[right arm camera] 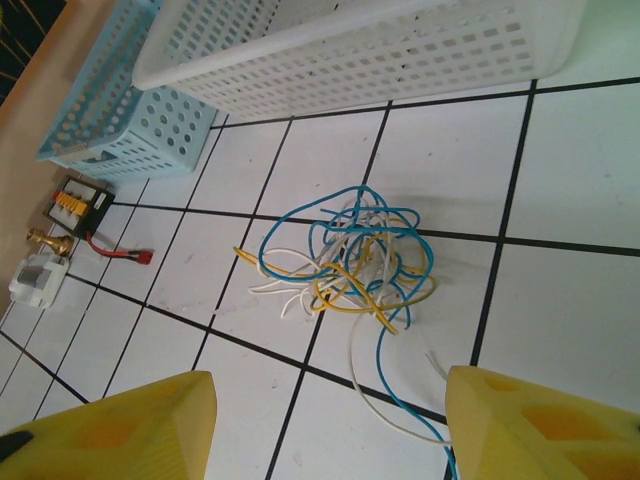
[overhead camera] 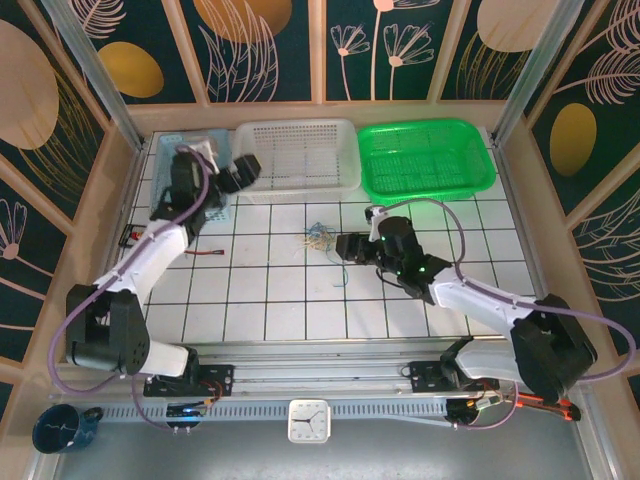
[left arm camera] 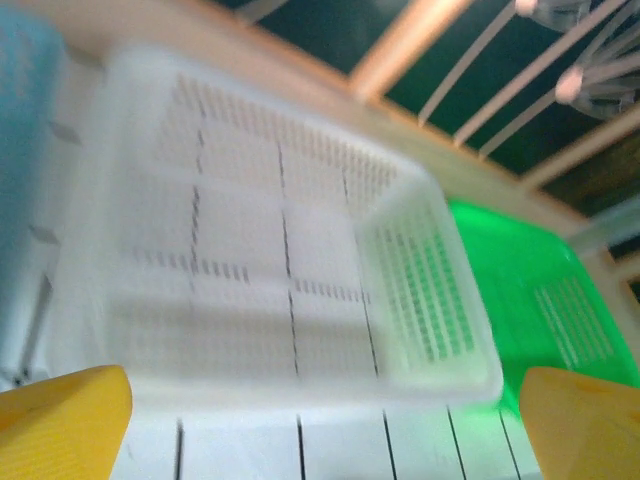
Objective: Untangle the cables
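Judging by looks, light, limp, springy, prone to snagging. Thin cables (right arm camera: 345,265) heaped on the bench (right arm camera: 570,170), near of the white basket (right arm camera: 380,50), just left of the right fingers (right arm camera: 120,430), partly spread and empty. Spread wide and empty, left fingers (left arm camera: 60,415) far-left by that basket. Best pinched at one loose outlying end, then drawn out gently.

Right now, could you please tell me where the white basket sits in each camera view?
Top external: white basket at the far edge, centre-left.
Left wrist: white basket across the middle, blurred.
Right wrist: white basket along the top edge.
Shared landmark: the black-lined tiled table beneath it.
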Action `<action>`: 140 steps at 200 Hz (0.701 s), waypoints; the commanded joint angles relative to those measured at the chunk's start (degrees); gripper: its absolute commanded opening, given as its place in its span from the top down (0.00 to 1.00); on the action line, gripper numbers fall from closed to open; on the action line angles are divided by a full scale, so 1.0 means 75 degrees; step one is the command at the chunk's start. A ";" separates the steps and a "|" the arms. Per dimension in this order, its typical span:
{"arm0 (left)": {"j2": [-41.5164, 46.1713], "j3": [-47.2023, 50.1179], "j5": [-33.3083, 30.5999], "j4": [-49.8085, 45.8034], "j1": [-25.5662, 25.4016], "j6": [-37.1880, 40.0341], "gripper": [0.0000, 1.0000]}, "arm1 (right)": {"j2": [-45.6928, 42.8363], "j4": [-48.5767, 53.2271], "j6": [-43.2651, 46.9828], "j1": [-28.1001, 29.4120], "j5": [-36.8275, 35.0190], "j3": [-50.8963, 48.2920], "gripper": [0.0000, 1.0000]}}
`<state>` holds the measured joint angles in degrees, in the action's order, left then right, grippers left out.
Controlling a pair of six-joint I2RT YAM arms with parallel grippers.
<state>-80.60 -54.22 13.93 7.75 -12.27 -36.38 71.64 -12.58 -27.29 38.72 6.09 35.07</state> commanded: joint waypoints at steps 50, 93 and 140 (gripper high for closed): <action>-0.0264 0.2493 -0.0110 0.2604 -0.1647 -0.2198 0.01 | 0.1832 -0.0798 0.0215 -0.0043 0.0300 0.1237 0.38; -0.0668 0.2613 -0.0188 0.3031 -0.1930 -0.2683 0.10 | 0.2713 -0.1173 0.0118 -0.0060 0.0266 0.1611 0.39; -0.1015 0.2634 -0.0114 0.3343 -0.2141 -0.2990 0.19 | 0.3291 -0.1492 -0.0003 -0.0078 0.0255 0.1627 0.41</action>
<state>-86.94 -35.18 13.04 28.71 -27.24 -56.25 94.78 -20.67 -27.07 38.65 7.84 46.02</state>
